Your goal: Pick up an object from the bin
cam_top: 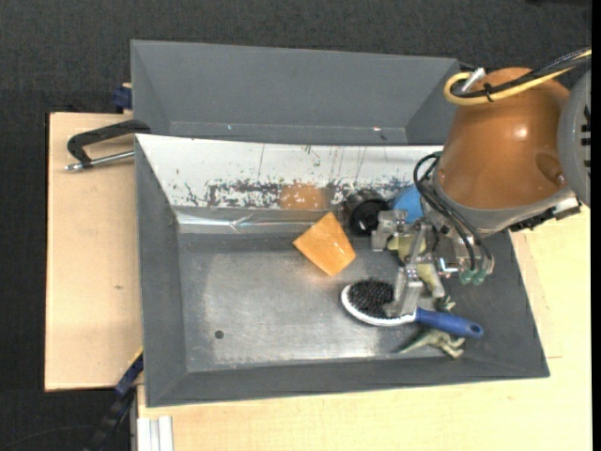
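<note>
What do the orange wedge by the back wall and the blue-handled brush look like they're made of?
The orange wedge looks like foam or sponge: its faces are matte with no glints, though dull plastic is possible. The brush looks like hard plastic, with a glossy white oval rim, a dark bristle pad and a smooth blue handle.

A small hairbrush point(371, 301) with a white oval plastic head, a dark patch of black bristles and a blue handle lies flat on the floor of the grey metal bin point(244, 318), right of centre and towards the near wall. Its bristles face up. The head points left; the handle runs right and slightly nearer. Its neck lies under the gripper point(410, 291).
</note>
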Robot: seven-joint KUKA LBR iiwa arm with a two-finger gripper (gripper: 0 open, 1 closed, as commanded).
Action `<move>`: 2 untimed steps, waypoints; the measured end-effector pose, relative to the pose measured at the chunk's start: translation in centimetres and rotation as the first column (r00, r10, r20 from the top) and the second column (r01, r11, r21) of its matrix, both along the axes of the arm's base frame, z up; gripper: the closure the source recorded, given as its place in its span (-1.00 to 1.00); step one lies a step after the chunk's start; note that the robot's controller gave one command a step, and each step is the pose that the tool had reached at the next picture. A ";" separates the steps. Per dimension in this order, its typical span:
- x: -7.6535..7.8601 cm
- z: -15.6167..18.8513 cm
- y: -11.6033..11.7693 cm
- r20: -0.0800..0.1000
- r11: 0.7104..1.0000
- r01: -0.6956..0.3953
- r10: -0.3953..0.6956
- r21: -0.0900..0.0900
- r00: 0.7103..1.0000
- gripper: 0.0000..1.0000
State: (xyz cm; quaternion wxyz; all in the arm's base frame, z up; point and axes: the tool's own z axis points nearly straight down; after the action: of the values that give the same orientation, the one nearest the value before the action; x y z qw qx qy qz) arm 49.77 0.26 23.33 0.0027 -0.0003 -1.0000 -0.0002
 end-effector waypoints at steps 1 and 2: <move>1.8 -16.2 -4.3 0.000 0.995 -0.102 0.102 0.000 0.995 -1.00; 1.9 -15.8 -4.2 0.005 0.995 -0.102 0.102 0.001 0.995 1.00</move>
State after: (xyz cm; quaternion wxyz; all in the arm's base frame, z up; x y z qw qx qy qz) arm 51.67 -3.94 7.53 0.0003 0.0509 -0.9987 -0.0005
